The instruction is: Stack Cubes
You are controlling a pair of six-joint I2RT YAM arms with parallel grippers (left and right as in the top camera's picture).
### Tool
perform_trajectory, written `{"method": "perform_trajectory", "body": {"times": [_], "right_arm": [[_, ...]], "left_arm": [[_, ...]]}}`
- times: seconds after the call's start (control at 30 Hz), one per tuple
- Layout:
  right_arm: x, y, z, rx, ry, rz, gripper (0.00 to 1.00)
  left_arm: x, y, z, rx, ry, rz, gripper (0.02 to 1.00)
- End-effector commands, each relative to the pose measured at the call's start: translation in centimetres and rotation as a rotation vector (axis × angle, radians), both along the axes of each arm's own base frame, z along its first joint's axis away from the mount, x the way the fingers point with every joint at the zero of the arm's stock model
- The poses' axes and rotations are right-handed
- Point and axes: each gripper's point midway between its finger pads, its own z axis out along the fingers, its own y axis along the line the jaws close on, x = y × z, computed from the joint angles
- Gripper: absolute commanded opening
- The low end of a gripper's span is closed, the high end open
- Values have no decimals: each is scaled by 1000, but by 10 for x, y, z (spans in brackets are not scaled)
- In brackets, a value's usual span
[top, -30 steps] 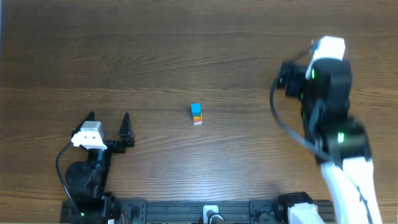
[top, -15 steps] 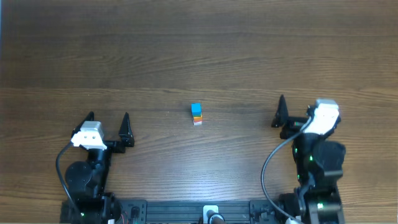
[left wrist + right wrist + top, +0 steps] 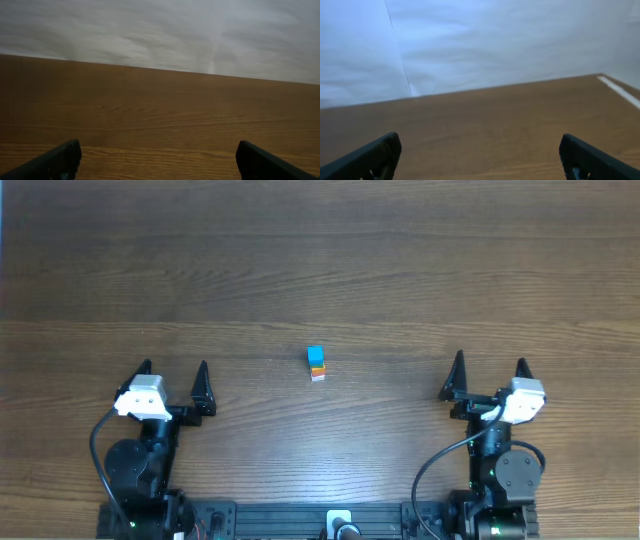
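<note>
Tabletop: You are looking down on a wide wood-grain tabletop (image 3: 320, 260), which is carrying one small stack near its middle.

Left end effector: Your left end effector (image 3: 173, 370) is sitting low near its own base at the left side. Its two fingers are spread wide apart and are gripping nothing. Its wrist view is showing bare wood between them.

Right end effector: Your right end effector (image 3: 489, 365) is sitting in the mirrored spot at the right side. Its fingers are likewise spread wide and are gripping nothing.

Cube stack: The cube stack (image 3: 317, 365) is standing upright between the two arms, well apart from both. In the top view it is roughly level with their fingertips.

Blue cube: The blue cube (image 3: 316, 356) is sitting on top of the stack.

Orange cube: The orange cube (image 3: 317, 368) is sitting directly under the blue one and touching it.

Bottom layer: A pale bottom layer (image 3: 318, 377) with a reddish edge is peeking out beneath the orange. It is too small for you to tell more about it.

Progress: Every cube you are seeing is already in the stack, and both end effectors are empty and parked away from it. Judging from that, the stacking is looking finished. As far as the pictures are showing, you are left only with confirming that the tower is standing straight.
</note>
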Motion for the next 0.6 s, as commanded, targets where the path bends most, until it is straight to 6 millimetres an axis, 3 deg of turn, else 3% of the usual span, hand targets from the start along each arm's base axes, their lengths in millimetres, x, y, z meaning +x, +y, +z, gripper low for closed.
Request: {"method": "perform_trajectory", "body": {"times": [0.03,0.23,0.6], "right_arm": [[4,6,-22,2,37,40,991],[5,7,-44,4,104,45,991],[5,6,-49,-48,129,46,993]], "left_arm": [[0,-1,0,14,-6,-9,1000],[0,-1,0,14,-6,-9,1000],[0,-1,0,14,-6,-9,1000]]}}
